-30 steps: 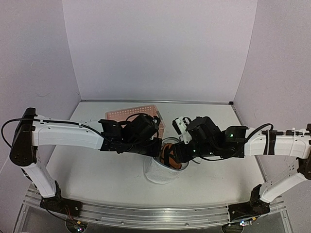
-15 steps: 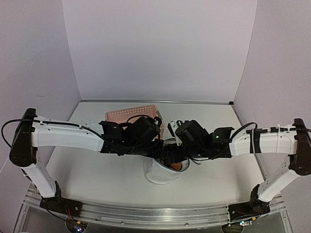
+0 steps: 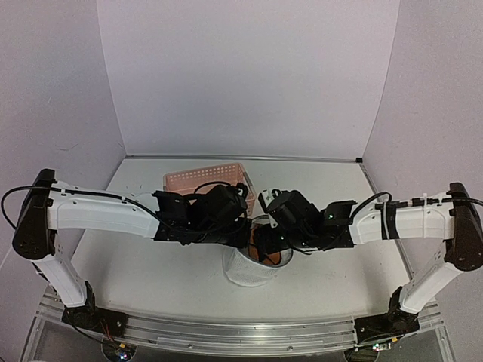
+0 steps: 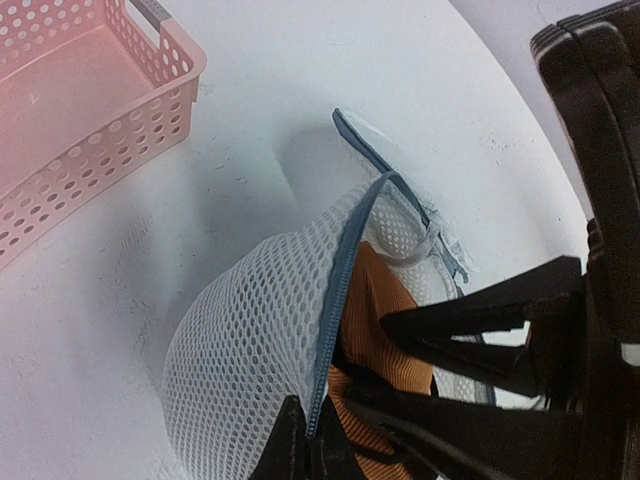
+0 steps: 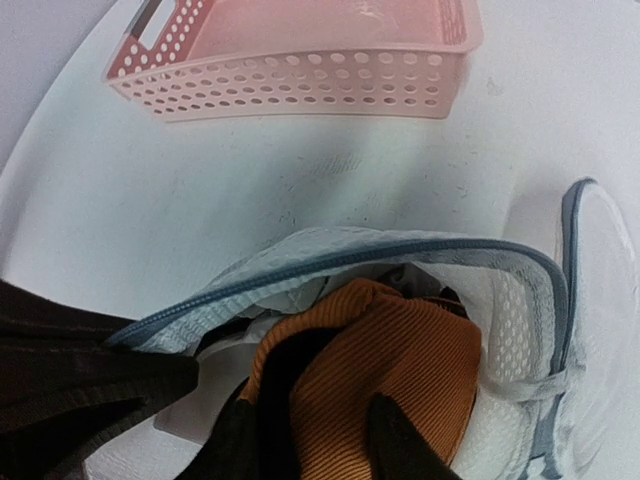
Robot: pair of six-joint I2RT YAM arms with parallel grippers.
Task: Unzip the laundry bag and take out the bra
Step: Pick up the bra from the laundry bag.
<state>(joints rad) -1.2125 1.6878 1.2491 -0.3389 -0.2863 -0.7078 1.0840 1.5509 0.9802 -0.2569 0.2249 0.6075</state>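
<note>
Laundry bag (image 3: 243,270), unzipped, at mid-table near the pink basket (image 3: 202,179). Its zip rim (image 4: 336,298) is pinched by the clenched left gripper (image 4: 305,445) so that the mouth is held open. The orange bra (image 5: 405,350) inside is straddled by the right gripper (image 5: 320,440); whether it is firmly grasped cannot be told.

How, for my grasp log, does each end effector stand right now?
Left end effector: shut on the laundry bag, at its zip rim.
Right end effector: open, straddling the orange bra inside the bag.
</note>
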